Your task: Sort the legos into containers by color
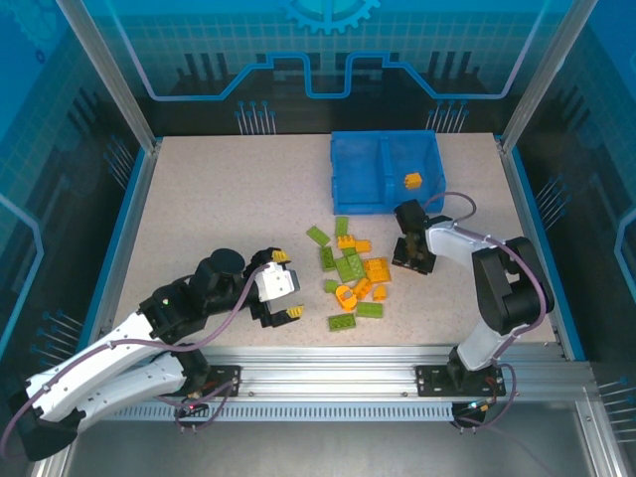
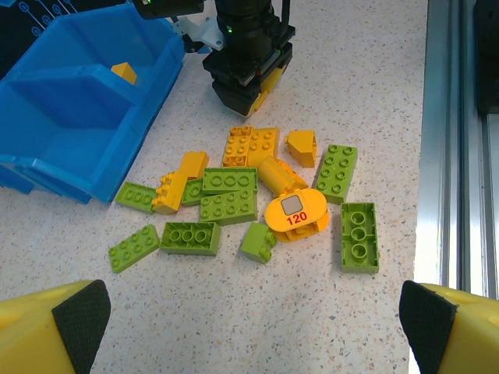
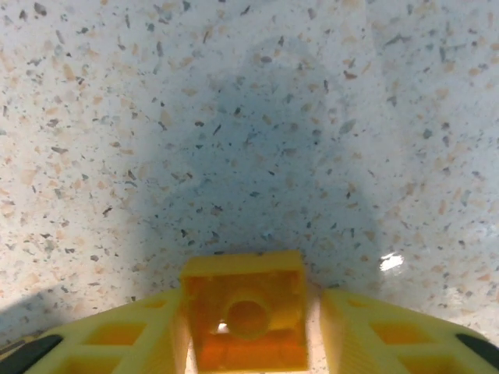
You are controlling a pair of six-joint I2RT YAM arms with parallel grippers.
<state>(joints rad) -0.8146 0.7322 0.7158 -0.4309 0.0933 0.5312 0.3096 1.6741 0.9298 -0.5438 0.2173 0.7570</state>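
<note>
The right gripper (image 1: 411,260), right of centre in the overhead view, is reaching down to the speckled table (image 1: 219,209) just past the right edge of the legos (image 1: 350,273). In its wrist view, low in the frame, its yellow fingers (image 3: 117,343) are closing narrowly around one orange brick (image 3: 245,319), whose hollow underside is facing the camera. The left finger is pressing against it; a thin pale line is showing on the right side.

That sliver is the likely trouble. If the hold is uneven, the brick could twist or slip out on the lift and fall back to the table.

The blue bin (image 1: 368,207) is sitting just above the gripper in the overhead frame, with another orange piece (image 1: 412,180) lying in its right compartment. The bin's near wall is standing between gripper and compartment, so a low carry could be clipping it. A release too far left would be mixing colours.

The left gripper (image 1: 294,284), lower left of centre, is gaping wide and holding nothing, pointing at the pile. If both arms reach in together, they may collide. Lime and orange bricks are lying touching one another around a round orange piece marked 120 (image 2: 296,212).
</note>
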